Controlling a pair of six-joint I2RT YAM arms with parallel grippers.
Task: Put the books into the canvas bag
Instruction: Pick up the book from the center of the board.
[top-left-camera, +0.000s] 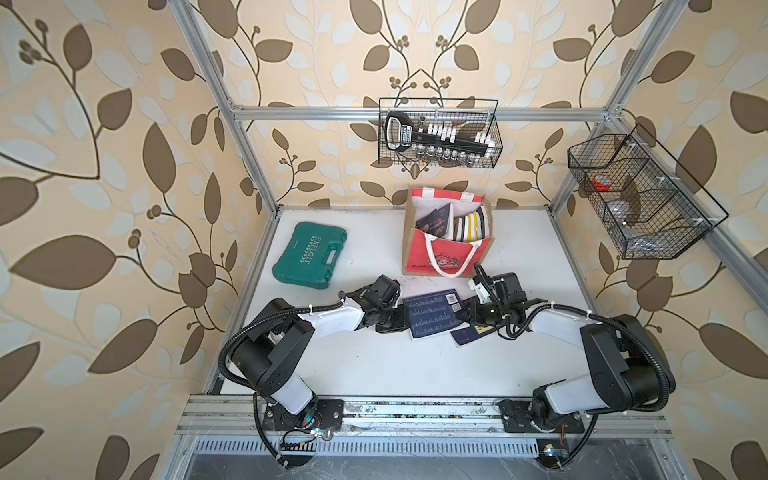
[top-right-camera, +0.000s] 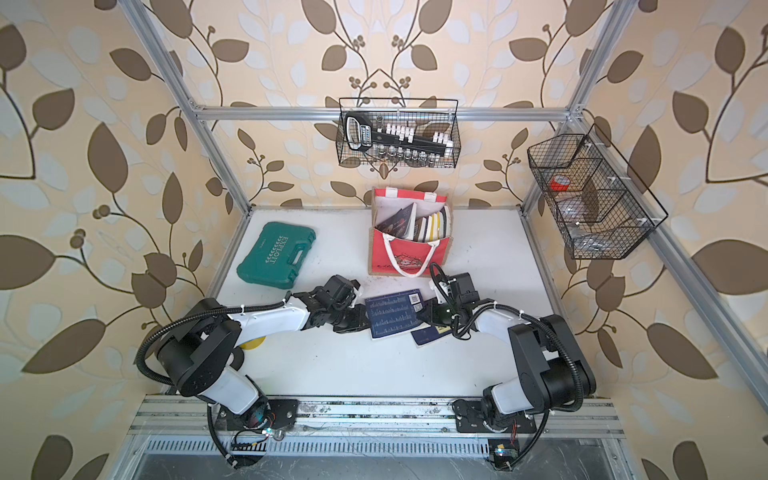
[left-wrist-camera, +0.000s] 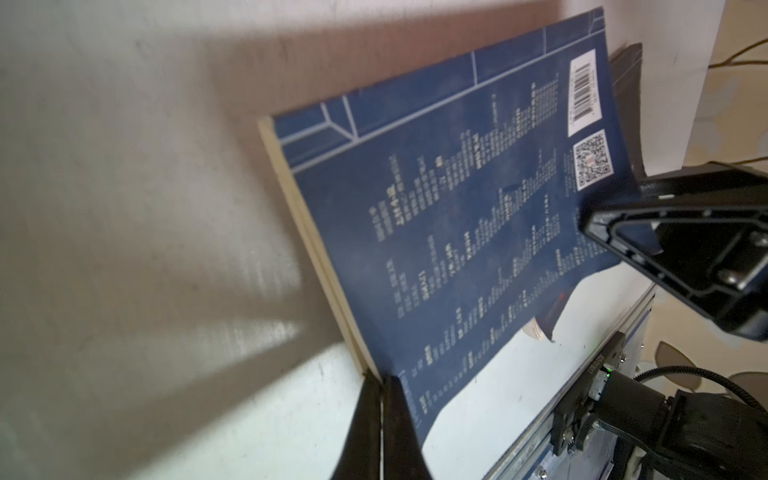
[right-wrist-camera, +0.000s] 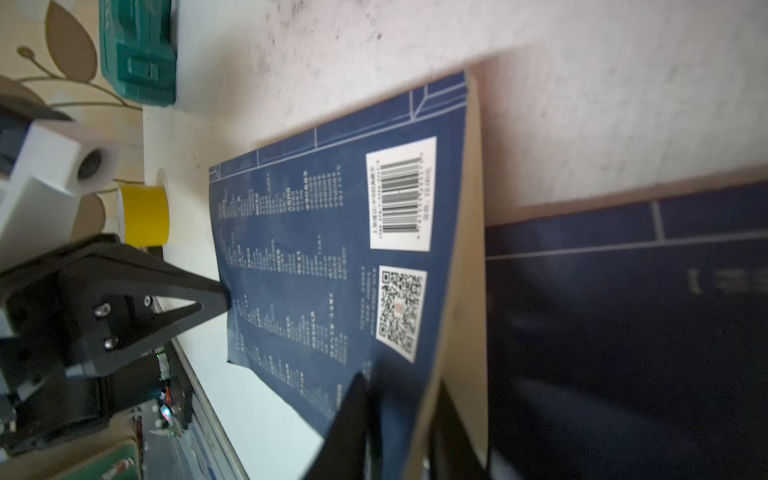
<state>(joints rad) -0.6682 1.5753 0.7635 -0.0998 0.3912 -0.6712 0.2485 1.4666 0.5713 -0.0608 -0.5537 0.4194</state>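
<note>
The canvas bag (top-left-camera: 446, 253) stands at the back of the table, its red panel facing me, with several books (top-left-camera: 471, 226) upright inside. A navy book (top-left-camera: 430, 316) with a barcode and QR code lies between my two grippers. My right gripper (right-wrist-camera: 401, 380) is closing on its page edge, one finger on the cover and one underneath, and that edge is raised. My left gripper (left-wrist-camera: 380, 380) is shut, its tips pressed against the opposite edge of the book (left-wrist-camera: 457, 228). A second navy book (right-wrist-camera: 623, 332) lies flat under the raised edge.
A green plastic tool case (top-left-camera: 309, 255) lies at the back left of the white table (top-left-camera: 415, 365). Two black wire baskets (top-left-camera: 440, 133) (top-left-camera: 640, 195) hang on the frame. A yellow tape roll (right-wrist-camera: 143, 216) sits near the left arm's base.
</note>
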